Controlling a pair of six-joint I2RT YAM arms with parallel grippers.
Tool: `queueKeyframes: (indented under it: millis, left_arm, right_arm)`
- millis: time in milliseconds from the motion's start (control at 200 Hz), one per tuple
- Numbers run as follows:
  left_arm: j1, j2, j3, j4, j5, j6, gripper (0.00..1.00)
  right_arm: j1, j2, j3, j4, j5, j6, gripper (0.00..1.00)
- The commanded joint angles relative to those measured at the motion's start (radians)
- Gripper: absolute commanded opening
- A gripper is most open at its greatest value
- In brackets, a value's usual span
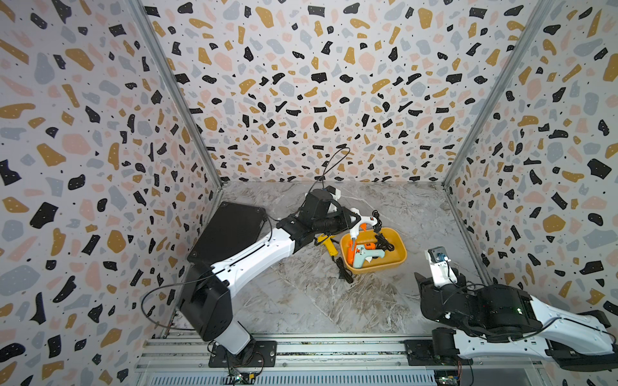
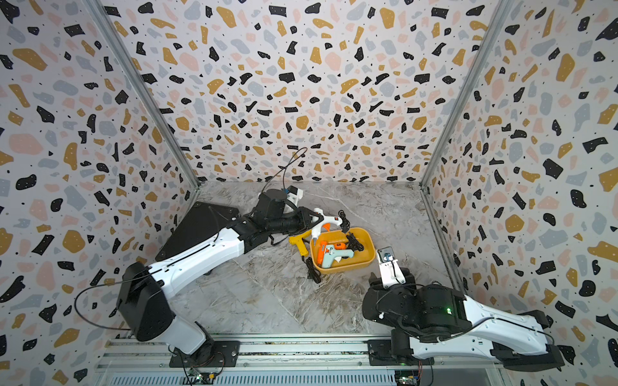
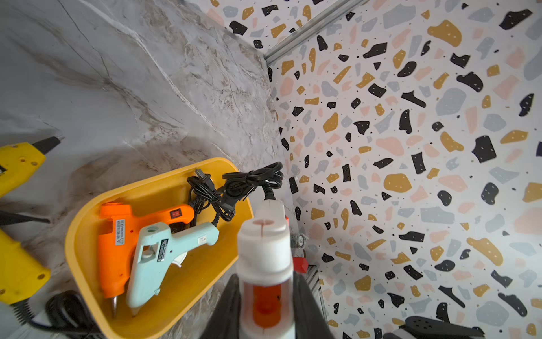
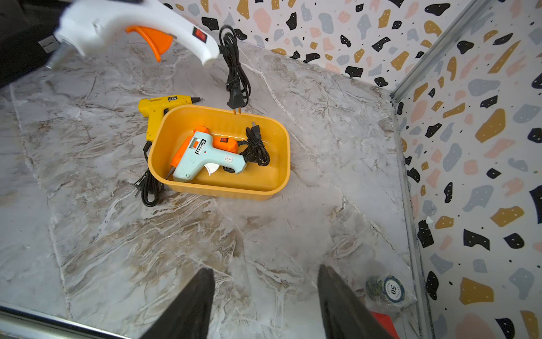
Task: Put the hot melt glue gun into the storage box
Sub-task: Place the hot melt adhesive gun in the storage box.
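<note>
My left gripper (image 3: 265,281) is shut on a white hot melt glue gun (image 1: 359,227) with an orange trigger. The gun hangs nose-down above the far left corner of the storage box (image 1: 398,247), a mustard-yellow tub. Its bundled black cord (image 4: 234,67) dangles with the plug just over the box's far rim. An orange glue gun (image 4: 225,142) and a pale blue glue gun (image 4: 205,155) lie inside the box with a coiled cord. A yellow glue gun (image 4: 155,111) lies on the table against the box's left side. My right gripper (image 4: 265,270) stands open and empty, near right of the box.
A large flat black case (image 1: 230,230) leans at the left wall behind my left arm. The yellow gun's black cord (image 1: 344,270) trails toward the front. A poker chip (image 4: 394,289) and a red piece (image 4: 381,320) lie by the right wall.
</note>
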Motion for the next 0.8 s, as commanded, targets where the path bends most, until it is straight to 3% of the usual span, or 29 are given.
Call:
queueKeyframes:
  millis: [0,230,556,796]
  left_arm:
    - [0.005,0.076,0.078,0.173,0.072,-0.079,0.0]
    - [0.003,0.224,0.142,0.296,0.156,-0.192,0.0]
    - [0.003,0.327,0.006,0.495,0.222,-0.361,0.0]
    - [0.003,0.345,-0.054,0.476,0.23,-0.318,0.0]
  right_arm:
    - [0.0,-0.071,-0.019,-0.04,0.061,0.036,0.62]
    - [-0.002,-0.078,-0.042,-0.042,0.083,0.028,0.63]
    - [-0.002,-0.043,-0.036,-0.044,0.095,-0.07,0.68]
    - [-0.004,-0.113,-0.05,-0.046,0.095,-0.109,0.68]
